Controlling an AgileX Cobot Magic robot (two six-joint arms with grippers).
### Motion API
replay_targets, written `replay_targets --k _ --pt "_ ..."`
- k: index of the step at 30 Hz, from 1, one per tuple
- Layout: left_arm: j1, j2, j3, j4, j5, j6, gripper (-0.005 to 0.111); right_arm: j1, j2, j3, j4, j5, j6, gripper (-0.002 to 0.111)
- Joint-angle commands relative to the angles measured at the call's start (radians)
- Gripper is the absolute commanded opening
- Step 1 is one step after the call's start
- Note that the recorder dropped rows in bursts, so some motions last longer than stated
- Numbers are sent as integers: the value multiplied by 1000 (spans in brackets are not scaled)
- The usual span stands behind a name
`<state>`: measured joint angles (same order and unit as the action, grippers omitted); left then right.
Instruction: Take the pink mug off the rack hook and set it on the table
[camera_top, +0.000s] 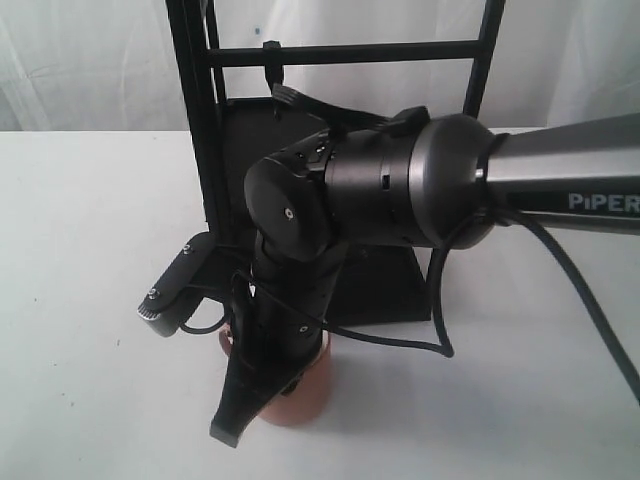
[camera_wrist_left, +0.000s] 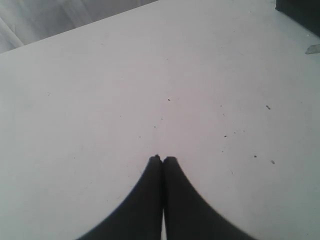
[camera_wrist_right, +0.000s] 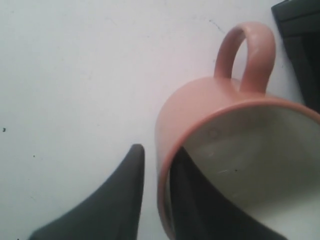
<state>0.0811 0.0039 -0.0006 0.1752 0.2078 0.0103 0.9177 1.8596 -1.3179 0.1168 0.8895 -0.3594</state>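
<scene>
One pink mug (camera_top: 310, 390), one black rack (camera_top: 200, 150) and two grippers share the white table (camera_top: 90, 220). The right gripper (camera_wrist_right: 157, 150) opens around the mug's wall, one finger (camera_wrist_right: 115, 200) outside and the other inside the cream interior. The mug sits low at 6 o'clock from the rack's base, clear of the single rack hook (camera_top: 272, 60) up at 12 o'clock. Whether it touches the table cannot be told. The left gripper (camera_wrist_left: 162, 160) hangs over bare tabletop, fingertips pressed together, holding nothing. Open table spreads at 9 and 3 o'clock of the mug, and the rack's base stands close at 12.
</scene>
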Motion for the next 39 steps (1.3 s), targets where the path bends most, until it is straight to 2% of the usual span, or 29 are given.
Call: replay_targets --k 1,7,12,17,20,23,24,25,28,35,39 --pt "-8 -4 1 -3 -1 -10 0 -1 -23 -7 -1 12 8 20" --pt "-8 -4 1 -3 -1 -10 0 -1 -32 -7 -1 50 8 23" --pt "-8 -4 1 -3 -1 -10 0 -1 -55 -7 -16 106 8 36" --pt "-8 -4 1 -3 -1 -10 0 -1 -214 -7 -66 145 53 37" --pt "-8 -4 1 -3 -1 -10 0 -1 -314 -5 -162 258 74 30" --pt "-8 -4 1 -3 -1 -10 0 -14 -369 33 -305 296 104 11" --pt "-8 -4 1 -3 -1 -10 0 -38 -387 65 -353 299 107 1" --pt "-8 -4 1 -3 -1 -10 0 -69 -398 89 -389 299 121 0" --pt "-8 -4 1 -3 -1 -10 0 -236 -425 164 -467 310 198 0" --pt "-8 -4 1 -3 -1 -10 0 -616 -433 323 -461 332 429 0" --pt "-8 -4 1 -3 -1 -10 0 -750 -476 510 -457 161 546 0"
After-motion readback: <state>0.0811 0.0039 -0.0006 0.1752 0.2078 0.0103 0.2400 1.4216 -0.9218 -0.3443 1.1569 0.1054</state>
